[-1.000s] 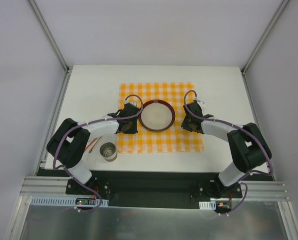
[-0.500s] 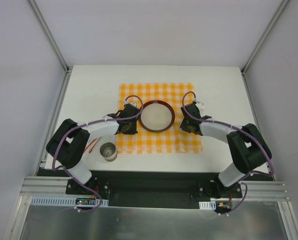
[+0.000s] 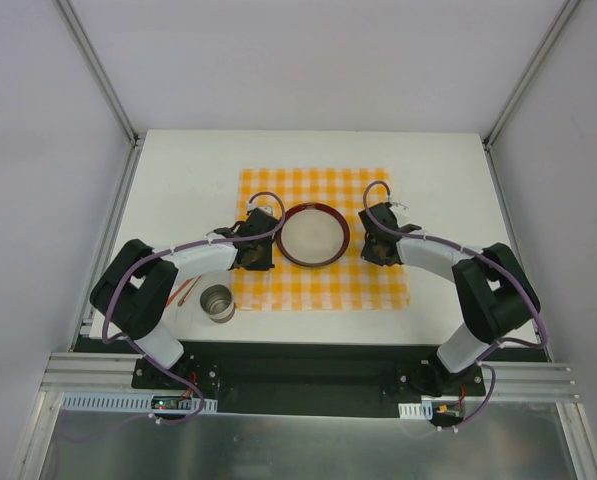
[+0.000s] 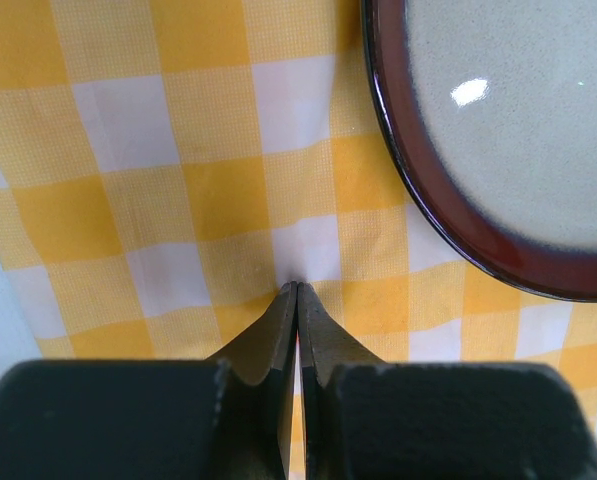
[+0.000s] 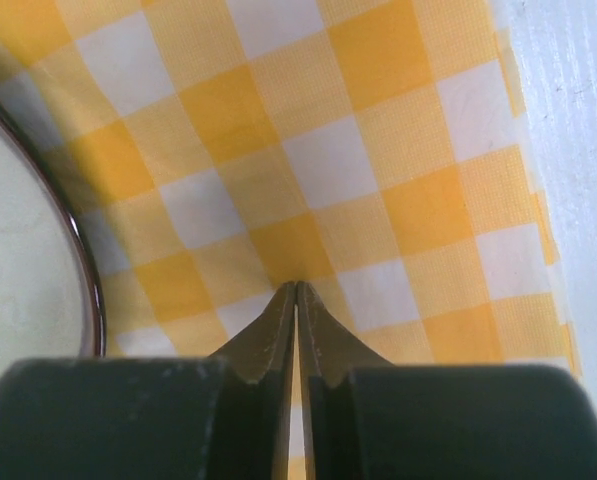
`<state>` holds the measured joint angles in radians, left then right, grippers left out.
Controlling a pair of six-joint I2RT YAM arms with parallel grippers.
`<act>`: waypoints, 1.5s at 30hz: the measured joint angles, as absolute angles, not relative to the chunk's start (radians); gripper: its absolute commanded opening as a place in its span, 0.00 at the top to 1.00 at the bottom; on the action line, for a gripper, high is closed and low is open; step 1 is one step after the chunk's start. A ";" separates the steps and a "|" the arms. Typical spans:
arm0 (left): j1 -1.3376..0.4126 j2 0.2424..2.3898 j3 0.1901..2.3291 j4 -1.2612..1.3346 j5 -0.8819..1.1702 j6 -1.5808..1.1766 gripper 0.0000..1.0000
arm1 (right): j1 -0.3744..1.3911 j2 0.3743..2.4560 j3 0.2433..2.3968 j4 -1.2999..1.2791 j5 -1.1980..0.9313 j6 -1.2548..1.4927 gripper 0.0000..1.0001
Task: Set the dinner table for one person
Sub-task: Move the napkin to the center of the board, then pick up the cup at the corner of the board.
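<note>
The white dinner table (image 3: 178,180) carries an orange-and-white checkered mat (image 3: 313,180). On the mat's middle lies a round plate (image 3: 314,234) with a dark red rim, nothing on it. My left gripper (image 3: 255,250) is just left of the plate, shut, its tips (image 4: 297,286) down at the cloth with the plate's rim (image 4: 448,215) to the upper right. On the other side of the plate my right gripper (image 3: 378,245) is also shut, its tips (image 5: 296,286) at the cloth. I see no fold of cloth between either pair of jaws.
A metal cup (image 3: 217,303) stands on the table off the mat's near left corner. Thin reddish sticks (image 3: 185,290) lie beside it, partly under my left arm. Bare table (image 5: 578,120) shows just right of the mat's edge.
My right gripper has shifted a little toward the near side and toward the plate. The left gripper and the plate have stayed almost still.
</note>
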<state>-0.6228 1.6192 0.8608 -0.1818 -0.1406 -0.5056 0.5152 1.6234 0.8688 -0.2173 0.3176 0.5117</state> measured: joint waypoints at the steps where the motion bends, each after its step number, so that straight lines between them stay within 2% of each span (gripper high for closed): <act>1: -0.623 1.619 0.861 -0.184 -0.141 -0.506 1.00 | 0.515 1.626 0.875 -0.226 0.321 0.511 0.86; 4: -0.623 1.619 0.866 -0.194 -0.141 -0.506 0.99 | 0.516 1.632 0.892 -0.258 0.345 0.509 0.75; 7: -0.623 1.620 0.877 -0.213 -0.140 -0.505 0.91 | 0.514 1.631 0.902 -0.305 0.408 0.500 0.70; 10: -0.623 1.634 0.901 -0.242 -0.137 -0.502 0.87 | 0.514 1.620 0.923 -0.361 0.474 0.474 0.68; 11: -0.623 1.642 0.912 -0.252 -0.134 -0.501 0.79 | 0.514 1.612 0.938 -0.382 0.497 0.459 0.68; 12: -0.624 1.650 0.924 -0.262 -0.133 -0.500 0.76 | 0.514 1.602 0.958 -0.397 0.521 0.442 0.68; 16: -0.630 1.676 0.963 -0.292 -0.131 -0.486 0.72 | 0.514 1.555 1.059 -0.430 0.594 0.366 0.68; 23: -0.635 1.665 0.994 -0.324 -0.146 -0.469 0.54 | 0.515 1.449 1.121 -0.434 0.631 0.278 0.67; 36: -0.686 1.312 0.924 -0.342 -0.186 -0.472 0.54 | 0.558 1.395 0.906 -0.352 0.530 0.261 0.68; 45: -0.713 1.296 0.833 -0.359 -0.223 -0.512 0.52 | 0.679 1.498 0.953 -0.338 0.500 0.241 0.67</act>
